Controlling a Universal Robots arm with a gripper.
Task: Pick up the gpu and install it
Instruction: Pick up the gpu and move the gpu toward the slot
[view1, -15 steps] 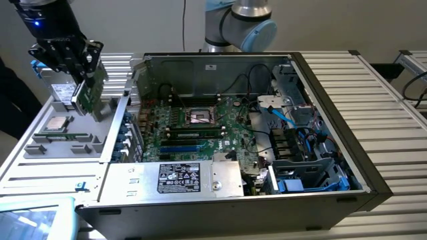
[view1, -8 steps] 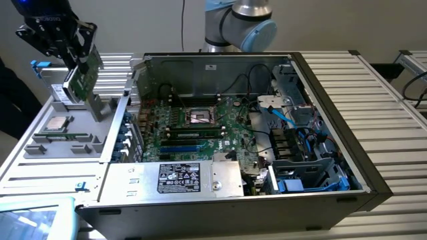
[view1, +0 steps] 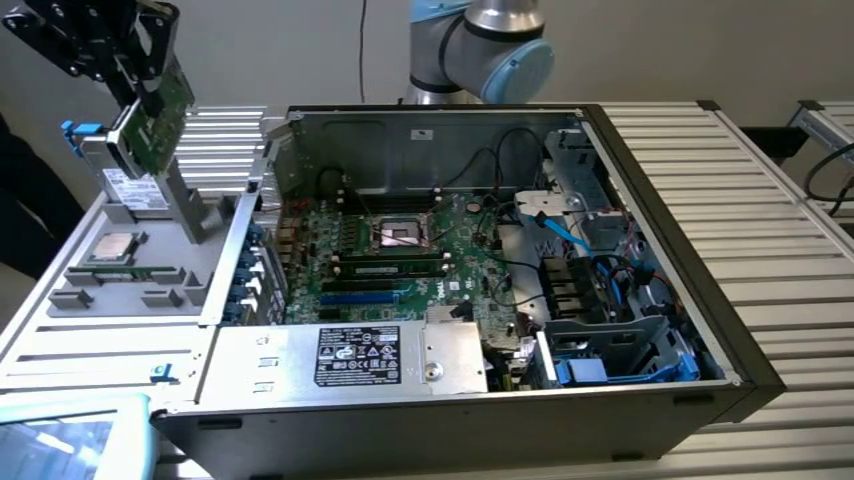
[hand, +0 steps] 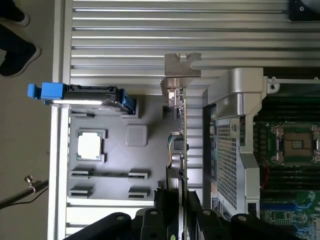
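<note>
From where I stand, the pick-up half looks done: the pincer (view1: 139, 88) is clamped on the gpu (view1: 155, 120), holding it up in the air over the grey parts tray (view1: 174, 245), to the exterior view's left of the open computer case (view1: 400, 150). The install is not yet done. The card hangs well apart from the motherboard (view1: 400, 265), and the blue slots (view1: 360, 297) look unfilled.
</note>
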